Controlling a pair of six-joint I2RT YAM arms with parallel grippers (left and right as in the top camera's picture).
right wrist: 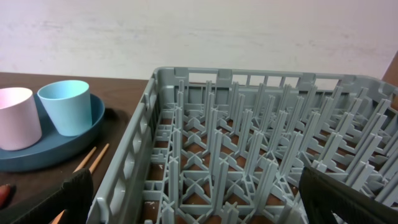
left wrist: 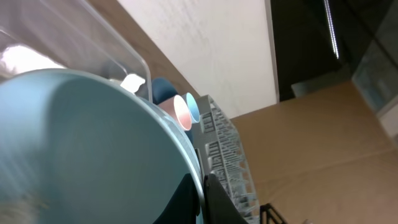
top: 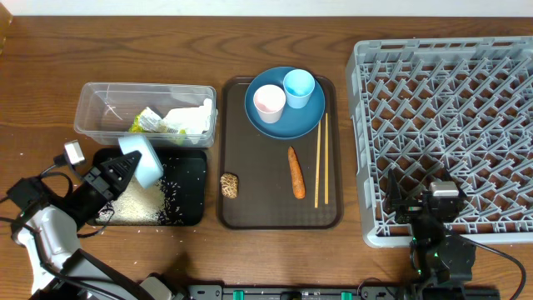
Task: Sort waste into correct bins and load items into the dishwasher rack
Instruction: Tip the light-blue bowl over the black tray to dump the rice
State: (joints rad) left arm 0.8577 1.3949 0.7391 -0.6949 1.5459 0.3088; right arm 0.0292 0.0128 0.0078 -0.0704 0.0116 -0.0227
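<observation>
My left gripper is shut on the rim of the light-blue bowl, which is tipped on its side over the black tray. White rice-like crumbs lie in that tray. In the left wrist view the bowl fills the lower left of the frame, its rim pinched between my left gripper. Crumpled wrappers sit in the clear tub. The dark-blue plate carries the white-pink cup and the light-blue cup. My right gripper hangs open over the dishwasher rack, near its front left corner.
The brown serving tray holds an orange carrot piece, a small brown lump and wooden chopsticks. The rack's pegs stand close under my right gripper. The table's front edge lies just behind both arms.
</observation>
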